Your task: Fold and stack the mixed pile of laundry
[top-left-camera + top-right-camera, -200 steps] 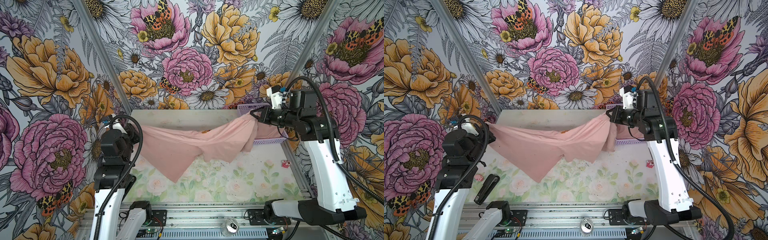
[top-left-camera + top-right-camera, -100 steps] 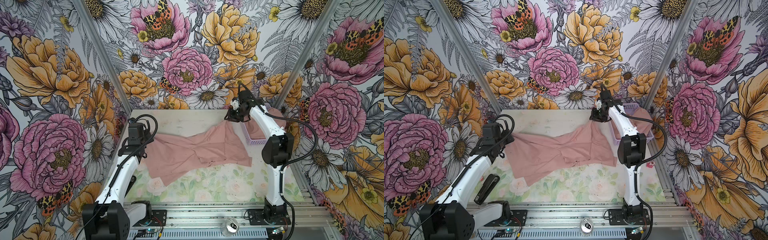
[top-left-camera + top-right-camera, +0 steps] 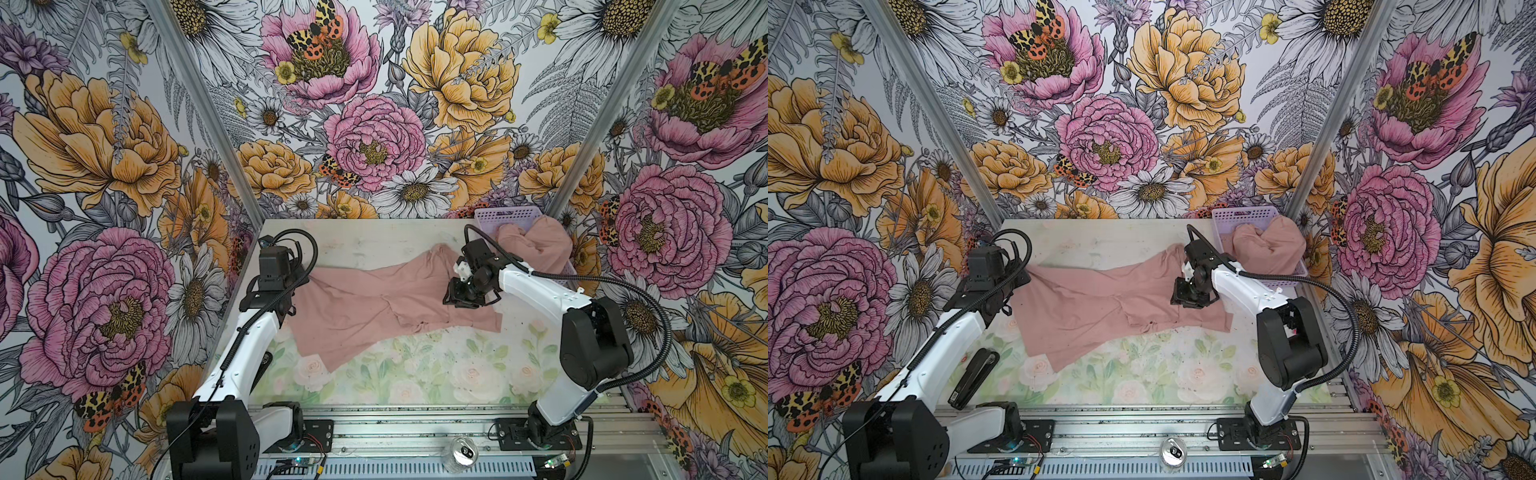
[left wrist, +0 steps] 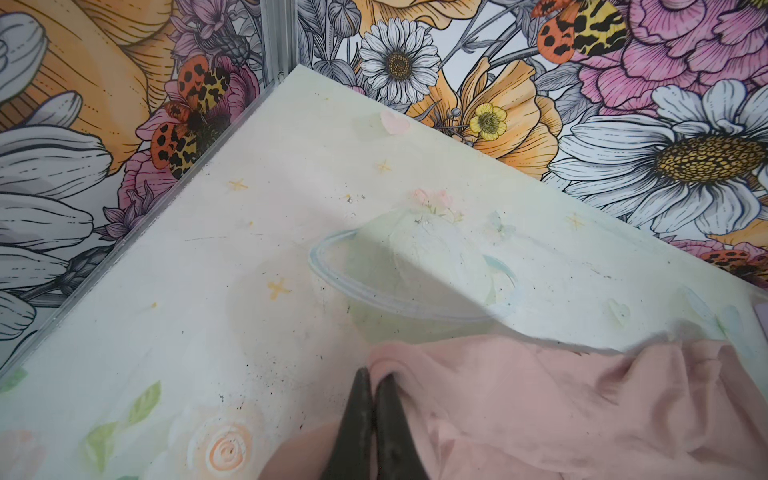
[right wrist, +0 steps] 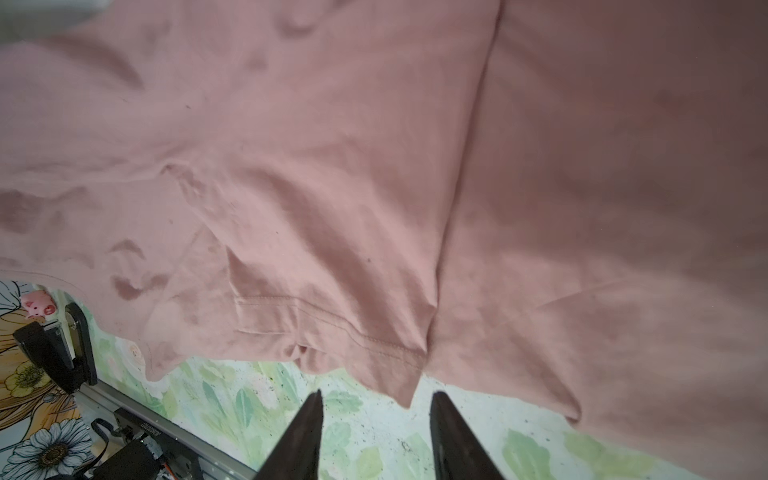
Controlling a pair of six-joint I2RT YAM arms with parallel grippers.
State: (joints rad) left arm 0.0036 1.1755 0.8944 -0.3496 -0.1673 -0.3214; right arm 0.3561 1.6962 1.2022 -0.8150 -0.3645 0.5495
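Pink cloth [image 3: 536, 245] heaped in basket [image 3: 505, 216], bulging over rim. Left gripper [image 4: 374, 384] pinched on shirt [image 3: 365, 307] edge; right gripper [image 5: 374, 409] parted, empty, above shirt.

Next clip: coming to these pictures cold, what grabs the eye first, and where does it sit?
The loud floral wallpaper fills every wall around the cell. Next comes the pink garment, spread crumpled across the middle of the table, its left edge pinched by the shut left gripper while the open right gripper hangs over its right part, holding nothing. At the back right corner, more pink cloth bulges out of a lavender basket.
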